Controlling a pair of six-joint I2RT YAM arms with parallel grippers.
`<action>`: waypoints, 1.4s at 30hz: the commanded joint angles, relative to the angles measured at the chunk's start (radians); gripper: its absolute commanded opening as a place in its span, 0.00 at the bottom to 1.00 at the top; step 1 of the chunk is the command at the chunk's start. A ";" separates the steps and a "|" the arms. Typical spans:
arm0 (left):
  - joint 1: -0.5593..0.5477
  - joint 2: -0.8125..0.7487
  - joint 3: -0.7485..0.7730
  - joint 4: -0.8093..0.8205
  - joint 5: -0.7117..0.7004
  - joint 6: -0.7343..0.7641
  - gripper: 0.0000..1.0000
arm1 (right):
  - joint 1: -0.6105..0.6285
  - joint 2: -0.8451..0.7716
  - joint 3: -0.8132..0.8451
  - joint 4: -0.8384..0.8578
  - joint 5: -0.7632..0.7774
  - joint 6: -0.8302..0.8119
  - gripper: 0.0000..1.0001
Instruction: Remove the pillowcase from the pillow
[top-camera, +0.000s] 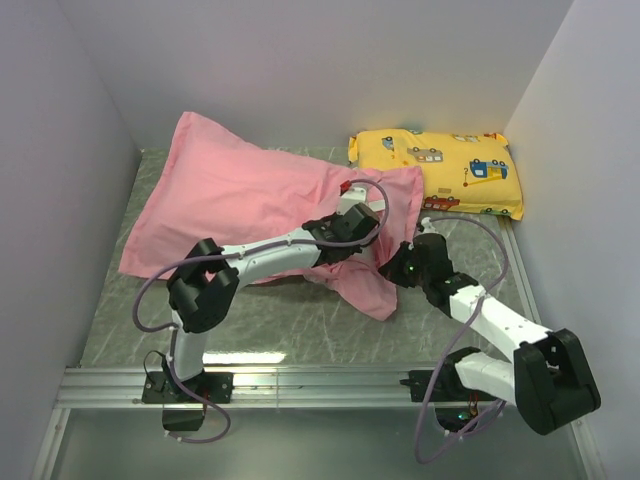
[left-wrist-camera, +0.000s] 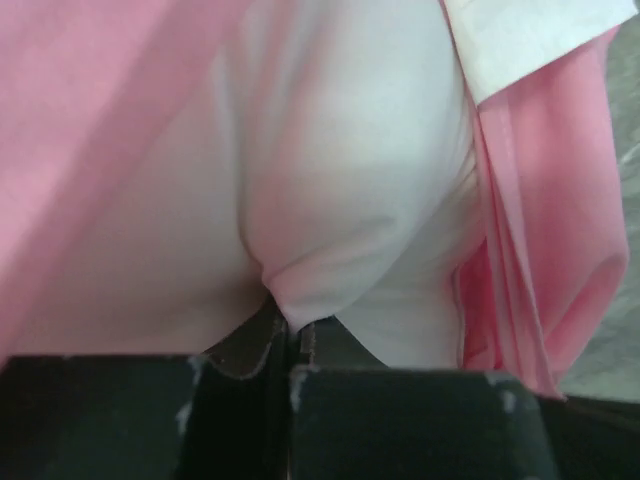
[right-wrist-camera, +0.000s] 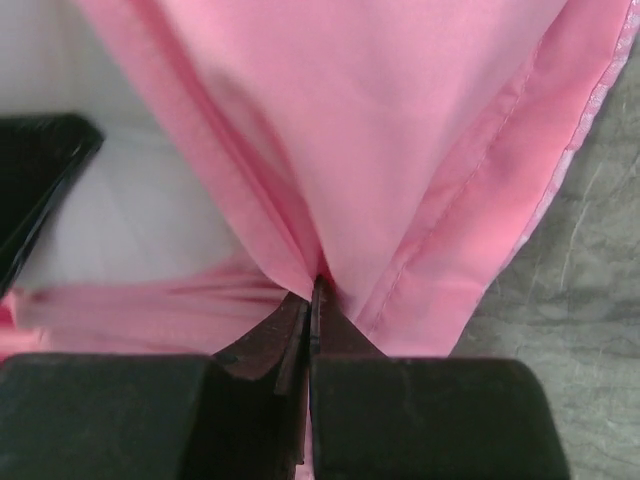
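Extraction is the step in hand. The pillowcase (top-camera: 230, 190) lies across the worktop (top-camera: 290, 320) from the far left toward the middle, bulging with the pillow (left-wrist-camera: 340, 200) inside it, and its open mouth slumps toward the near right. The left gripper (left-wrist-camera: 290, 322) is clenched on a pinch of the pillow's white cloth just inside that mouth, with pink folds hanging on either side. The right gripper (right-wrist-camera: 313, 292), just beside it on the near right, is clamped on a gathered fold of the pillowcase close to its stitched hem. Nearly all of the pillow is covered, so I judge the task barely begun. The next move calls for drawing the two holds apart, the pillow coming out through the mouth while the pillowcase is held back. Both pinches must stay firm, since the smooth cloth looks likely to slip. A yellow printed pillow (top-camera: 440, 170) sits at the far right, just beside the pillowcase's corner, and has no part in this.
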 joint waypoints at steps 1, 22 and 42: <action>0.066 0.032 0.001 0.016 0.136 -0.029 0.00 | 0.029 -0.057 0.029 -0.063 -0.015 -0.038 0.00; 0.329 -0.072 0.140 0.085 0.270 -0.234 0.00 | 0.353 -0.346 -0.097 -0.189 0.030 -0.021 0.00; 0.412 -0.201 0.260 0.005 0.491 -0.267 0.01 | 0.373 0.051 0.004 -0.102 0.328 0.094 0.00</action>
